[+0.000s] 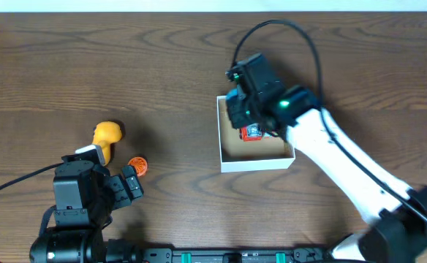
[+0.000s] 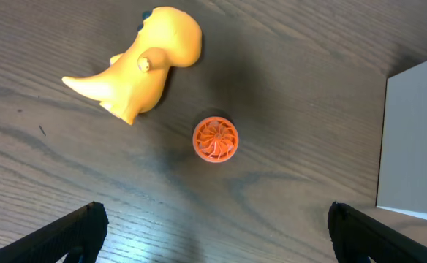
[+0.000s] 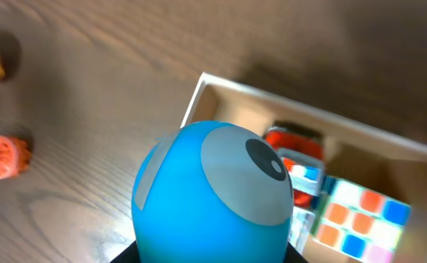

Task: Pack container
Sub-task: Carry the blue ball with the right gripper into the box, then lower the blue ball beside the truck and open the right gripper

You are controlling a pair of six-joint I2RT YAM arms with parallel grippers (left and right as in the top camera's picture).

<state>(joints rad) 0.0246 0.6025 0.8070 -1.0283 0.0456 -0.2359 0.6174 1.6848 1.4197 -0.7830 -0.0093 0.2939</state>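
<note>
1. From overhead, the container sits on the wooden tabletop right of centre, a low white box with a brown inside. A red toy lies in it near the middle.
2. The right arm reaches in from the lower right. The right fingers hang over the container's upper-left corner, and a blue toy shows at them.
3. Well to the left lie a yellow dinosaur and, just below and right of it, a small orange round toy. The left fingers hang high, just beside the orange toy – apart from it.
4. The left wrist view shows the left fingers spread wide at the two bottom corners, with nothing between them. The orange round toy sits upright on bare wood ahead, the dinosaur lies on its side up and to the left, and the container's white wall stands at the right edge.
5. In the right wrist view the blue toy fills the middle – round, with a grey patch and a dark dot. It is gripped from above, though the right fingers themselves are almost hidden behind it.
6. Behind it the container is open, holding the red toy and a multicoloured cube side by side.
</note>
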